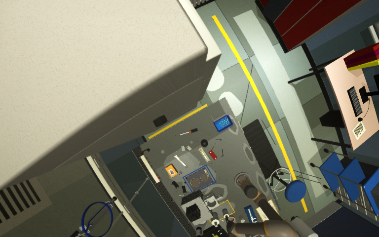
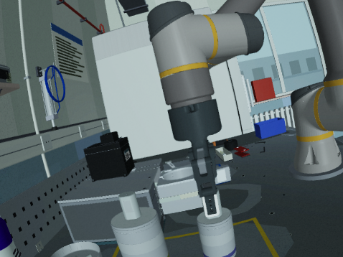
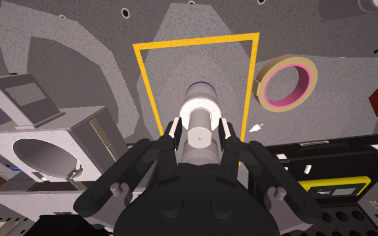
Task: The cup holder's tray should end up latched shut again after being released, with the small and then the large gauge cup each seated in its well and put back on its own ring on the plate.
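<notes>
The small gauge cup (image 3: 200, 107) stands upright on the plate inside the yellow outline (image 3: 195, 80), to the right of the cup holder's tray (image 3: 47, 155), whose round well is empty. My gripper (image 3: 198, 130) is open and holds nothing; it hangs straight over the small cup, with a finger on each side of the cup's top stem (image 2: 212, 207). The large gauge cup (image 2: 138, 230) stands upright beside the small one, nearer the second side camera and apart from it. The black cup-holder housing (image 2: 109, 158) sits behind the tray.
The tray block (image 2: 179, 187) is close on the gripper's left. A roll of tape (image 3: 285, 83) lies on the table right of the yellow outline, with a black and yellow case (image 3: 329, 172) nearby. The arm's base (image 2: 315, 140) stands further off to the right.
</notes>
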Tool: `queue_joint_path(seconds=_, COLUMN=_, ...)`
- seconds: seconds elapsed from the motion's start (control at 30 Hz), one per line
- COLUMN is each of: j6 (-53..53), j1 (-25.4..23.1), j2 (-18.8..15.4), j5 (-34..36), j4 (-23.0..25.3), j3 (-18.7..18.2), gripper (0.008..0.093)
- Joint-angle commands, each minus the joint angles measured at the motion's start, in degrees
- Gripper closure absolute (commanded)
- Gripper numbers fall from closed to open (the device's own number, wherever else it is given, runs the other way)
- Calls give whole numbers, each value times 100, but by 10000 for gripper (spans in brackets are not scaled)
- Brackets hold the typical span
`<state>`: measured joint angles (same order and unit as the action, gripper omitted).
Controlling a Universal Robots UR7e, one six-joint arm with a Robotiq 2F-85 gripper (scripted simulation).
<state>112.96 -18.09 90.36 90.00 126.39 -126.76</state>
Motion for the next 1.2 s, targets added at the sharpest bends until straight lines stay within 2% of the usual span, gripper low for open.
queue_joint_path(seconds=0.0, j6=0, j1=0, j2=3, j5=0, j4=5, j3=2, gripper=454)
queue_joint_path(seconds=0.43, j6=0, j1=0, j2=0, j5=0, j4=10, j3=-1, gripper=464)
queue_joint_path(seconds=1.17, j6=0, j1=-1, j2=-3, j5=-3, j4=8, j3=-2, gripper=904)
